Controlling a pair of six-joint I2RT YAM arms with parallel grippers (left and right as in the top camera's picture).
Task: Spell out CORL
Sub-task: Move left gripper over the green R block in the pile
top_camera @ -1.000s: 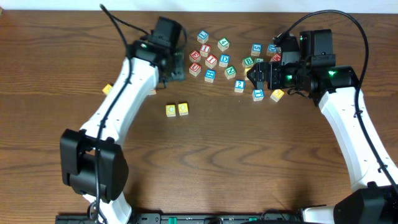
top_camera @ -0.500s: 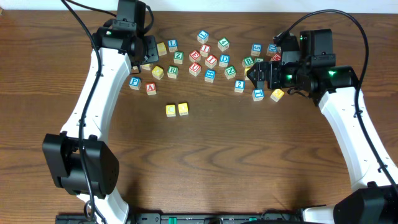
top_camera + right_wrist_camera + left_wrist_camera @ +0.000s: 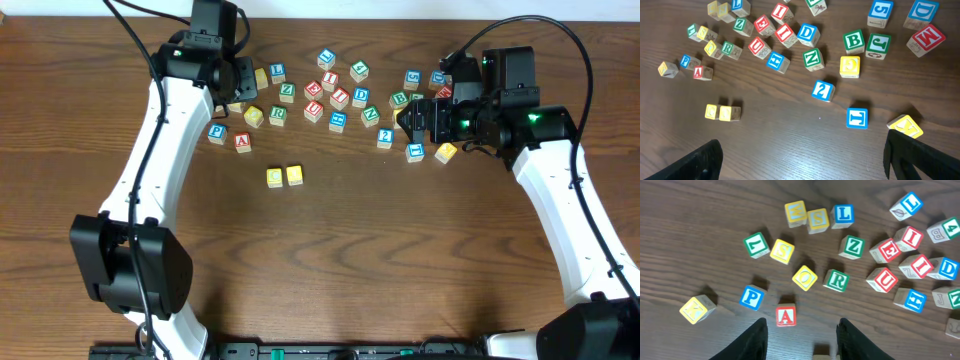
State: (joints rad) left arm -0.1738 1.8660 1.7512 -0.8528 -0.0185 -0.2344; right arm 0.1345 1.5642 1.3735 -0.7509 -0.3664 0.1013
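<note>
Fingers (image 3: 759, 340) of the left gripper (image 3: 802, 342) stand partway apart and grip nothing; the red A block (image 3: 785, 315) lies just ahead of them. A little further on sits the green R block (image 3: 836, 280), touching none of its neighbours. Two blue L blocks lie beyond it, one (image 3: 842, 213) beside a pair of yellow blocks and one (image 3: 910, 204) off at the far edge of the scatter. The right gripper (image 3: 805, 160) is spread wide and empty, hovering over bare table short of its own cluster.

Nearer the middle of the table (image 3: 400, 260), two yellow blocks (image 3: 284, 177) sit side by side, touching, well apart from the heap. Their faces are too faint to read, but they are probably C and O. If so, the third letter is the step in hand. The next move calls for the left gripper to reach forward past the A, drop squarely over the R, close on it and carry it to the right end of the yellow row.
</note>
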